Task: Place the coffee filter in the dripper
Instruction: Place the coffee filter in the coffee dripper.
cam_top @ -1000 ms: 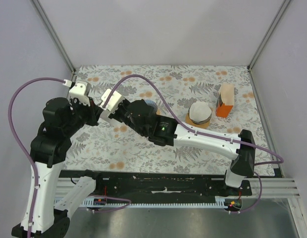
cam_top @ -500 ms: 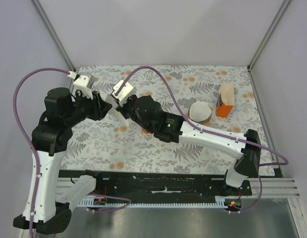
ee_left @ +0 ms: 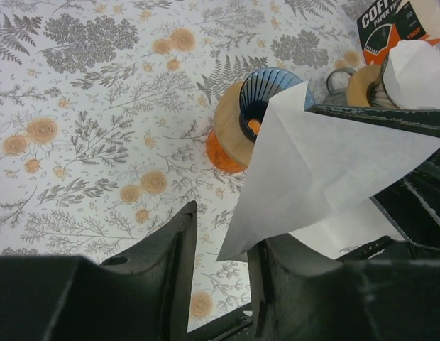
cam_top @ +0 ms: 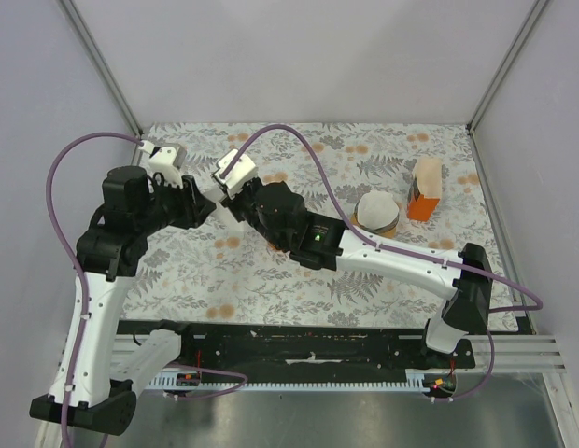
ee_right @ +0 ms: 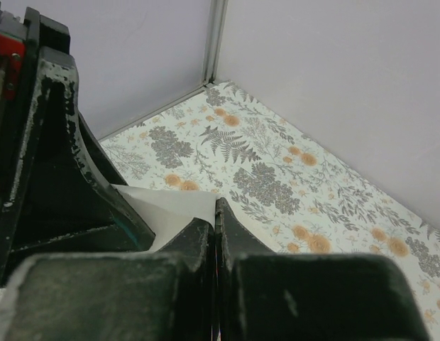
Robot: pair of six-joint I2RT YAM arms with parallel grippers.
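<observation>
Paper filter [ee_left: 326, 163] hangs clamped tight in the right claw [ee_right: 216, 213], lower corner between the parted, empty fingers of the left claw [ee_left: 221, 234], over the tabletop [ee_left: 99, 142] short of the blue dripper [ee_left: 264, 98]; flat-folded, it may snag the rim or slip free.

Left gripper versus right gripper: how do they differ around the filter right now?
The left gripper has its jaws apart, clamping nothing; the right gripper has its jaws shut on the coffee filter. The filter's free corner points into the gap between the left gripper's jaws, while the right gripper pinches its far side. Both meet tip to tip above the table, near the blue dripper.
</observation>
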